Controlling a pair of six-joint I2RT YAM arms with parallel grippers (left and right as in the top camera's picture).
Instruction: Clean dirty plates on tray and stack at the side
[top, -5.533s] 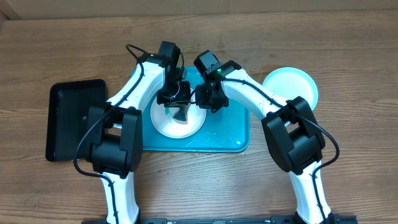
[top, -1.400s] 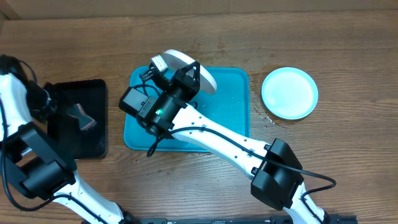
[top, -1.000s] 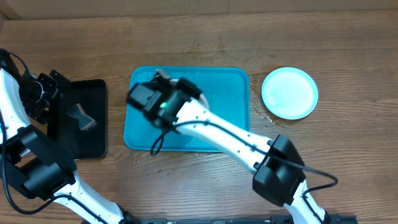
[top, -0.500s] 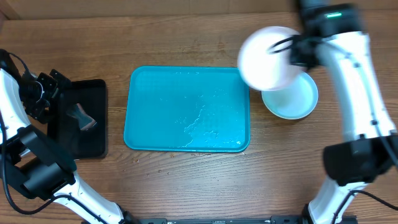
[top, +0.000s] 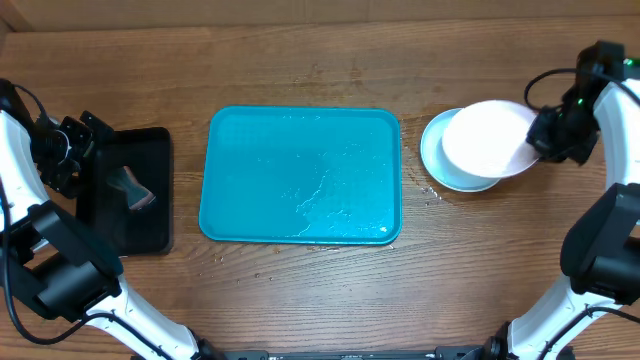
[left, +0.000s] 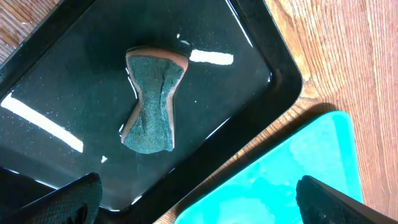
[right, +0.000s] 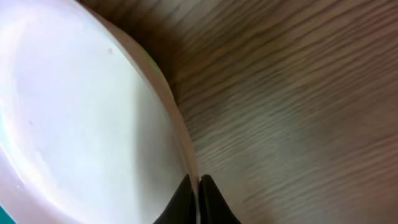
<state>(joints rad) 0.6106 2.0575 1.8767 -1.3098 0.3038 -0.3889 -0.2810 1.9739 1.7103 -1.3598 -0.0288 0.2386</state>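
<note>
Overhead: white round plastic plate (top: 485, 138) is pinched by right gripper (top: 545, 140), overlapping light blue round plate (top: 438, 168) beside teal rectangular plastic tray (top: 300, 175). Left wrist: left gripper (left: 199, 202) is spread wide near green sponge (left: 152, 99) in black tray (left: 261, 56). Right wrist: plate rim is clamped.

Even, bright overhead light leaves only soft shadows on the wooden surface (top: 300, 300). White glare streaks cross the black tray (left: 273, 68) at nine and twelve o'clock. The right wrist view is smeared; the white plate (right: 81, 124) looks washed out.
</note>
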